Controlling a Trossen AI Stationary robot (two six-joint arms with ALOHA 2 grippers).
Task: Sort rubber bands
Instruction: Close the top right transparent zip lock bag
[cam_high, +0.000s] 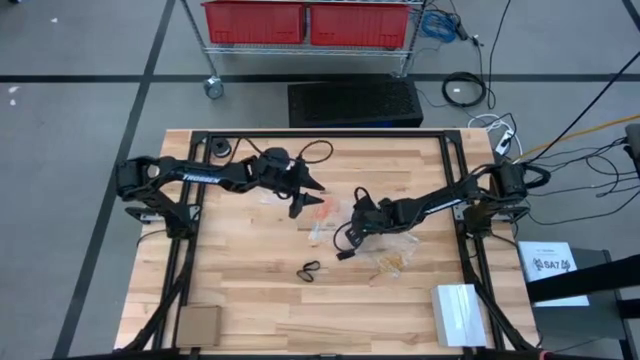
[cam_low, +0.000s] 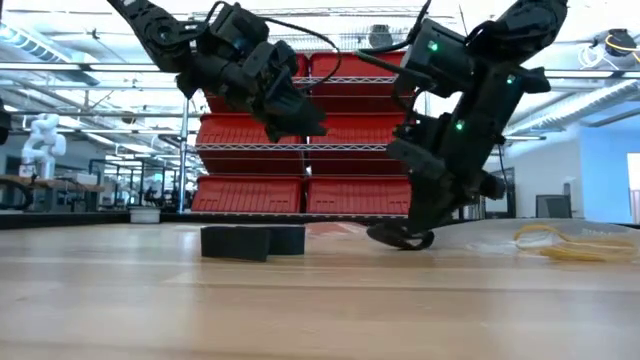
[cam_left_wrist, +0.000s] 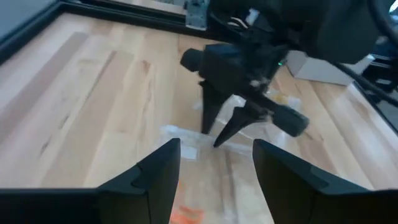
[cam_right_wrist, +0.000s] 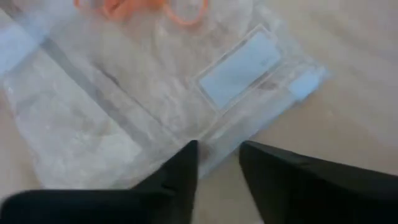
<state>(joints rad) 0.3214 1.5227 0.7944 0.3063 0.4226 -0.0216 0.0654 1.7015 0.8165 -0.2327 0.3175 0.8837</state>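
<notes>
A clear plastic bag (cam_right_wrist: 155, 81) lies flat on the wooden table near its middle, with orange-red rubber bands (cam_right_wrist: 143, 7) inside it. My right gripper (cam_right_wrist: 217, 155) points steeply down at this bag's edge, its fingers a narrow gap apart and its tips low at the table (cam_low: 400, 238). My left gripper (cam_high: 308, 197) hangs open above the table, just left of the bag, and holds nothing. Black rubber bands (cam_high: 308, 269) lie loose nearer the front edge. Pale tan bands (cam_high: 392, 263) lie on a second clear bag to the right. My right gripper stands with one fingertip (cam_right_wrist: 186, 155) on either side of the clear bag's edge (cam_right_wrist: 214, 134), coming slanting down from the table's right. I cannot tell whether the tips touch the bag. The bag lies flat on the table.
A flat cardboard piece (cam_high: 198, 325) and a white box (cam_high: 460, 312) sit at the front corners. My left arm's black cable loops in the air near the far edge. A black metal frame (cam_high: 330, 135) runs round the table. Bare wood lies at the front left.
</notes>
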